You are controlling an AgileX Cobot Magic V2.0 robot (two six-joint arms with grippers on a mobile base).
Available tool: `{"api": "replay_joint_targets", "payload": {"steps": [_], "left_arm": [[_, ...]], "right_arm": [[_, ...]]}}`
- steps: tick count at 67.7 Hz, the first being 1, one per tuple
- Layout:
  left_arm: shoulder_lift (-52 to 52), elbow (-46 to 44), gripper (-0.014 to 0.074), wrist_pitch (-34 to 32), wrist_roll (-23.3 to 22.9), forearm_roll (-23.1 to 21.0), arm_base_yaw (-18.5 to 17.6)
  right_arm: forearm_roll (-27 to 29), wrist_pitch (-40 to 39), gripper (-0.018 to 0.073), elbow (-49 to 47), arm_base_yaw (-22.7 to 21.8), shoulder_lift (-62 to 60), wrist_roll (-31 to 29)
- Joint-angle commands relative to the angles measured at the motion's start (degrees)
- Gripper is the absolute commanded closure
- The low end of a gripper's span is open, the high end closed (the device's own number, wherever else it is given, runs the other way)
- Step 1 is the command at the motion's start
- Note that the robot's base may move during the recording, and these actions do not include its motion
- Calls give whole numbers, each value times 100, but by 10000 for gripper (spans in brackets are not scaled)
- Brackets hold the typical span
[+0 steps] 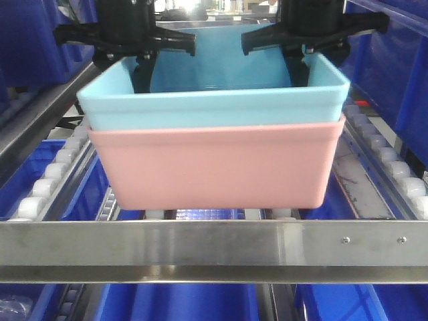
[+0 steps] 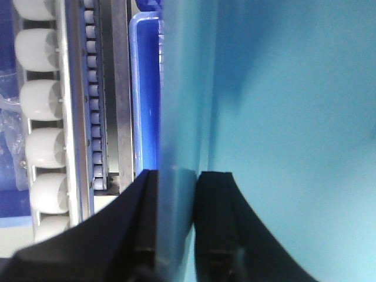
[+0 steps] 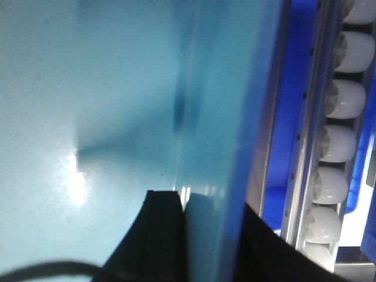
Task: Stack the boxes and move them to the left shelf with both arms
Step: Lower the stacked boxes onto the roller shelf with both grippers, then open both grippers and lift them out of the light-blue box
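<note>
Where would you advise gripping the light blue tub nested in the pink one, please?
By its two end walls, coming from above. The light blue tub stands upright and open-topped, its rim clear of the pink tub, so fingers can straddle each thin wall, as both grippers do now.

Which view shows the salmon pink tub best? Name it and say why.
The exterior front-facing view. There the salmon pink tub shows its whole front wall, with the light blue tub nested inside it, held above the shelf behind the front rail. Both wrist views show only the light blue tub's wall pinched between black fingers; no pink is visible.
</note>
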Motion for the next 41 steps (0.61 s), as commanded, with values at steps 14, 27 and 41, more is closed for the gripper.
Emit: {"api": "replay_joint_targets", "payload": {"steps": [14, 27, 41], "left_arm": [[-407, -234, 600, -625, -3, 135, -72], [-407, -234, 457, -556, -3, 176, -72], [-418, -234, 185, -344, -3, 176, -72]], "right_arm": [[-29, -331, 501, -259, 64, -355, -123], [-29, -462, 295, -259, 64, -355, -123], [-113, -443, 15, -267, 64, -360, -118]]}}
